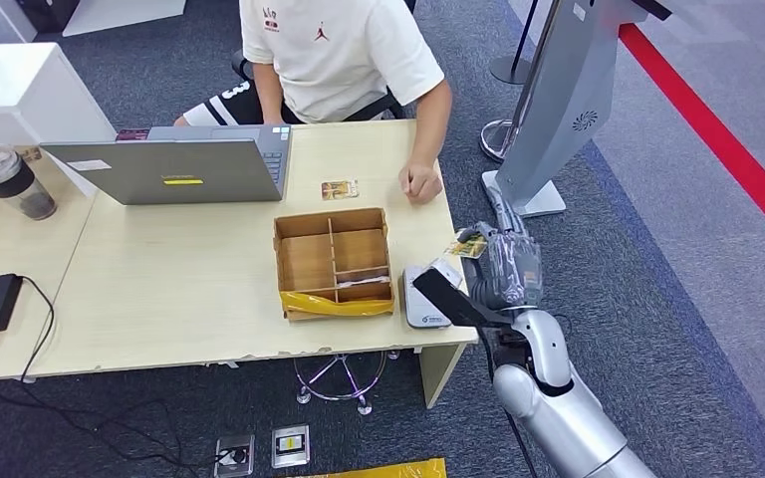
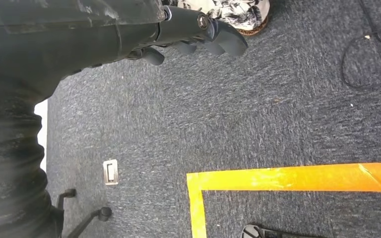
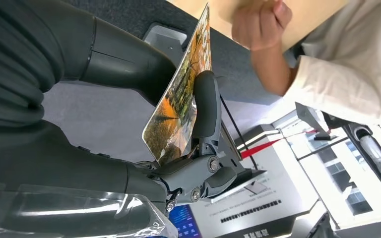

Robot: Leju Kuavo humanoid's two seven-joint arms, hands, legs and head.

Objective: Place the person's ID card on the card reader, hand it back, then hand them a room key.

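The desk [image 1: 159,289] carries everything the exchange needs, and the card reader [image 1: 420,299] at its near right corner serves as the reference for what follows.

The person [image 1: 339,50] sits across the desk from the reader, one fist [image 1: 420,184] resting on the desktop on the far side of it, probably placed to receive a card. An open laptop [image 1: 174,164] stands well left of the reader, facing the person and clear of the working corner. A divided cardboard tray [image 1: 334,261] sits just left of the reader, with a yellow strip along its near edge; its compartments likely hold room keys, though none can be made out.

The right hand [image 1: 503,267] hangs just right of the reader, off the desk edge. It pinches a printed card [image 3: 181,94] between the thick thumb and a dark finger [image 3: 206,106], the card standing on edge. The head view shows the card tilted toward the person's fist, so this looks like the hand-back or the room key stage rather than the read. Which of the two cards this is cannot be told.

A second small card [image 1: 340,189] lies flat on the desk beyond the reader, just beside the fist.

The left hand [image 2: 198,32] hangs over the carpet, fingers open and holding nothing, apparently idle for this step.
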